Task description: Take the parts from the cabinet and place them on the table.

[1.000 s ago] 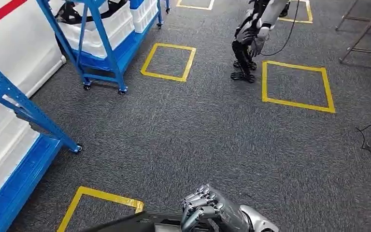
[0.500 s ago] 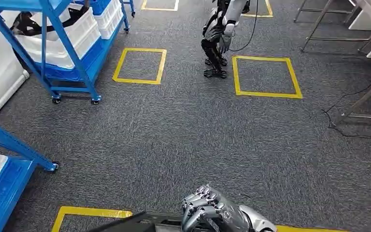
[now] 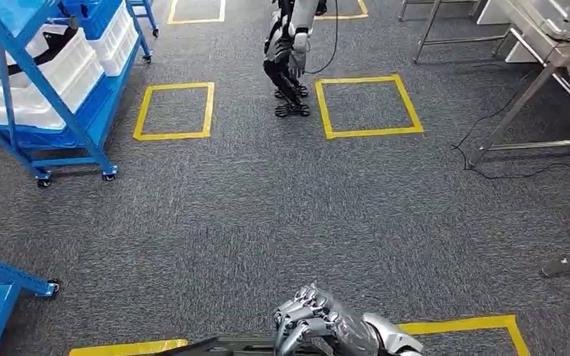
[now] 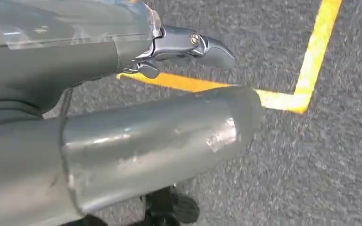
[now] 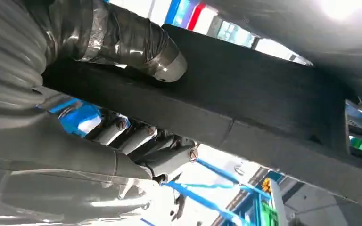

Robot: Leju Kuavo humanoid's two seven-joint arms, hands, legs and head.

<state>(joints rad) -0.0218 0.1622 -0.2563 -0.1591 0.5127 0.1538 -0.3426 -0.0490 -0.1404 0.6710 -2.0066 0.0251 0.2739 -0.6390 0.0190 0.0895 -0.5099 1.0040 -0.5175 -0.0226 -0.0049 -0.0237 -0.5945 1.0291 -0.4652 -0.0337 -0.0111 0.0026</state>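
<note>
the right hand (image 3: 319,326) grips a black part (image 5: 245,108); the left hand's (image 4: 122,141) state i cannot tell. ahead on grey carpet (image 3: 282,208) stand another robot (image 3: 289,52), a blue rack (image 3: 37,74) and a metal table (image 3: 549,37).

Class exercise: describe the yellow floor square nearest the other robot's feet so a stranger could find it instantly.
Start at the other humanoid robot standing on the grey carpet. Beside its feet lies a yellow taped square. Unlike the similar square by the blue rack, it sits near the metal table.

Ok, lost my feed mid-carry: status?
Right hand grips black part. Left hand open, nothing held. Table ahead right; another robot and floor cable nearby.
</note>
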